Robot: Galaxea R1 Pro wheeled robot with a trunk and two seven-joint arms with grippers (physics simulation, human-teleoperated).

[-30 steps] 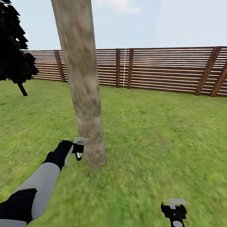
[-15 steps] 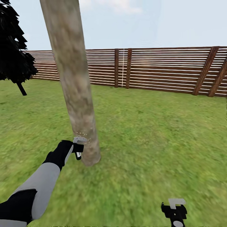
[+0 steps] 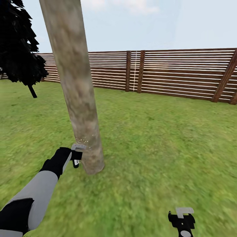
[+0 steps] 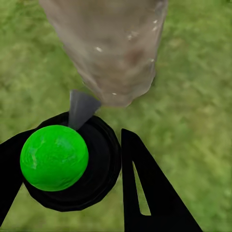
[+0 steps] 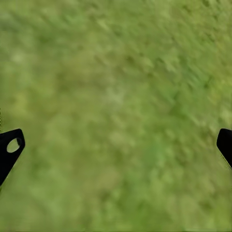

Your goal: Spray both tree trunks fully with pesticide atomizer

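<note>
Head view: a thick, pale grey-tan mottled tree trunk (image 3: pixel 77 92) rises from the lawn (image 3: pixel 158 138) of the garden and leaves the picture at its top edge, leaning slightly toward the left as it climbs. Fine white specks lie on the bark near its foot. The left arm, grey at the forearm and black at the wrist, reaches forward at lower left; the left gripper (image 3: pixel 76 154) sits just beside the trunk's base, on its left side, carrying a small pale and black object that is too small here to make out in detail. The right gripper (image 3: pixel 181 220) hangs low at the lower right, well apart from the trunk, over bare grass. A brown horizontal-slat wooden fence (image 3: pixel 177 74) closes the lawn behind, and a dark conifer (image 3: pixel 19 46) stands at far left.

Left wrist view: the left gripper (image 4: pixel 72 164) is closed around the pesticide atomizer (image 4: pixel 67 162), seen from above as a bright green ball on a black round body with a grey nozzle pointing toward the trunk (image 4: pixel 108 46). The nozzle tip lies very near the bark; whether they touch cannot be told. One black finger (image 4: pixel 145 193) runs beside the atomizer's body. White specks dot the trunk surface.

Right wrist view: the right gripper (image 5: pixel 116 145) has its black fingertips (image 5: pixel 9 147) spread wide at opposite edges, holding nothing, above blurred grass (image 5: pixel 116 96).
</note>
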